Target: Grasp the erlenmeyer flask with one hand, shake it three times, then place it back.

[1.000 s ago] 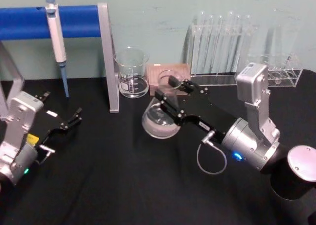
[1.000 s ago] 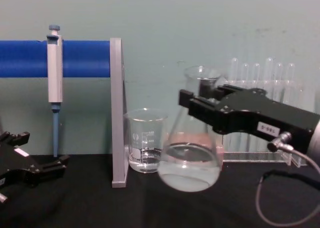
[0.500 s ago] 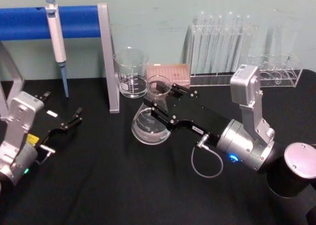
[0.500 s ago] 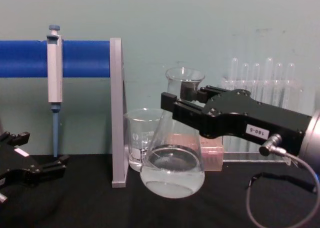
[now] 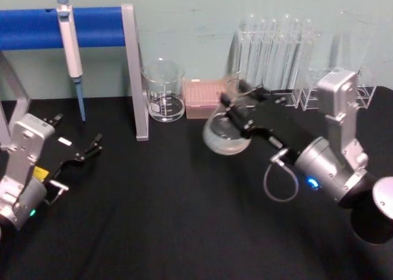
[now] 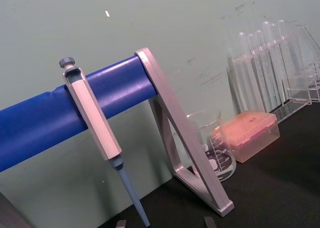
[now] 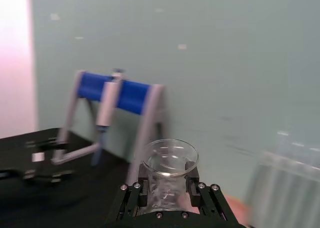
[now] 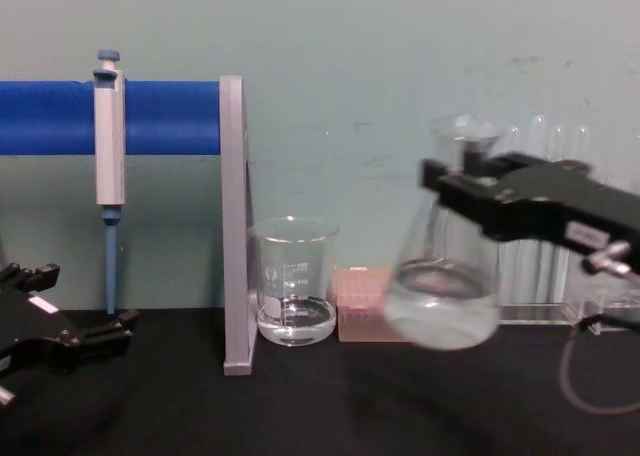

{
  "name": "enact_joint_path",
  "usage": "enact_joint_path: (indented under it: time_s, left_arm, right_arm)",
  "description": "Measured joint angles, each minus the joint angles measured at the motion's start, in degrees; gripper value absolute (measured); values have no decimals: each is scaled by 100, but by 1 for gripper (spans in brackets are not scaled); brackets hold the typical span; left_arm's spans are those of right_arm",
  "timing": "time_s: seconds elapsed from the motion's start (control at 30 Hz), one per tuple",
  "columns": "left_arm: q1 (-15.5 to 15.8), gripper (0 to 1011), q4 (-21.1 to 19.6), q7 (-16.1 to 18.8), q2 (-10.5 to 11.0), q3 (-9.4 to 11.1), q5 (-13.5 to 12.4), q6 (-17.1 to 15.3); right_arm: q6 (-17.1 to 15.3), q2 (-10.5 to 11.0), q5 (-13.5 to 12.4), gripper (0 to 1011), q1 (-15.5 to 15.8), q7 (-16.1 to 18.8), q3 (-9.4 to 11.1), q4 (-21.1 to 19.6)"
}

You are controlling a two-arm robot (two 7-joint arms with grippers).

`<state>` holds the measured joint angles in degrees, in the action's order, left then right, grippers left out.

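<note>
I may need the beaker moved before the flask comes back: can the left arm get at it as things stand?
Probably not straight on: the stand's grey post stands between the left pincer and the beaker. Coming round the post's front looks free.

The right claw [image 5: 241, 111] is black and blocky, with small silver screws [image 7: 123, 187] on its face. Behind it sit a white label [image 8: 585, 236], a silver connector [image 5: 277, 161] with a looped grey cable [image 5: 266, 183], and a rounded silver wrist [image 5: 322, 169] with a blue light [image 5: 314, 183]. The left claw [image 5: 86, 152] is black too; behind it, a white sticker [image 5: 64, 142] and a yellow label [image 5: 40, 173].
</note>
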<state>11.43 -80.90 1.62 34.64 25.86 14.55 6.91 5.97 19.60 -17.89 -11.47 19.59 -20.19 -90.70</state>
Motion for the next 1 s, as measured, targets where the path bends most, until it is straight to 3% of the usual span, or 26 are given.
enact_joint_path:
  time_s: [0.3,0.57,0.77,1.0]
  left_arm:
    - [0,1001,0,0,0,0,0,0]
    - [0,1001,0,0,0,0,0,0]
    - [0,1001,0,0,0,0,0,0]
    - [0,1001,0,0,0,0,0,0]
  right_arm:
    - [-135,-84,182,450,198,-710,666,-25]
    - [-247,-149,311,450,298,-1038,1055,-39]
    - [-287,-219,346,450,293,-944,1120,0]
    - [-293,-286,328,450,184,-534,976,94]
